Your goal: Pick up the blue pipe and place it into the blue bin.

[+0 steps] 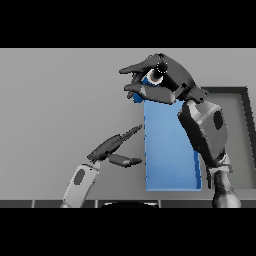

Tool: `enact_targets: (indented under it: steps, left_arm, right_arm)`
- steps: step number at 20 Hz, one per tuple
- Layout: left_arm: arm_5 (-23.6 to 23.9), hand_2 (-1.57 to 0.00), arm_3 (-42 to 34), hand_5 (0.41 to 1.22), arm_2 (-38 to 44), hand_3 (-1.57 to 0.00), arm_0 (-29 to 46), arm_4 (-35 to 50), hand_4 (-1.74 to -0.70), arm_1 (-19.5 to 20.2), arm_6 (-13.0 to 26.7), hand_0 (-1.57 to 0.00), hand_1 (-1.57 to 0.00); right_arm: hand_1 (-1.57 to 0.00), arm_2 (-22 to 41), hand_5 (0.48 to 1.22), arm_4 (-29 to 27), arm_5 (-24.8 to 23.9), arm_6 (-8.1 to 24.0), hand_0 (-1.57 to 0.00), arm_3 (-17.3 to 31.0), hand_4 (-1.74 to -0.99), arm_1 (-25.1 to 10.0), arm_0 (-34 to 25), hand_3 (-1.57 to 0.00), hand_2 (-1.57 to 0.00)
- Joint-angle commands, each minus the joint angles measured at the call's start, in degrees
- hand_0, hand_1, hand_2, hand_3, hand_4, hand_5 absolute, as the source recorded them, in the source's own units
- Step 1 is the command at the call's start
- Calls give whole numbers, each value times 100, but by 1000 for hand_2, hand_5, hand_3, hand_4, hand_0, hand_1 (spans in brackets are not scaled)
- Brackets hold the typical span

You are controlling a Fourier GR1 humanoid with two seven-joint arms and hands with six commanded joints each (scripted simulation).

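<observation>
The blue bin (169, 150) lies lengthwise in the middle of the grey table. My right hand (167, 75) hovers over the bin's far end, its fingers curled round the blue pipe (159, 94), which pokes out below the palm. The arm hides part of the bin's right wall. My left hand (111, 146) is open beside the bin's left wall, with its straight fingers pointing toward that wall and holding nothing.
A dark tray (244, 102) with a raised rim sits to the right of the bin, partly behind my right arm. Bare grey table (60, 100) stretches away to the left.
</observation>
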Motion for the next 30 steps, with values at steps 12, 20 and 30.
enact_targets:
  steps: [12,20,30]
  left_arm:
    - [-35,1,-73,420,-23,1,35,-33,-866,101,-193,1,1]
    - [-26,1,-147,427,-64,1,235,-2,-882,87,-153,1,1]
    - [-27,1,-193,422,-51,1,174,5,-881,98,-84,1,1]
  right_arm:
    - [-1571,-482,1221,529,105,7,-1571,1079,-1741,-839,1467,-1571,-1571]
    - [-1571,-163,1221,884,-715,775,-1571,242,-1741,-952,3072,-1571,-1571]
    - [-1069,2093,1221,405,-2497,806,-1172,952,-1592,-2253,3317,-630,-1071]
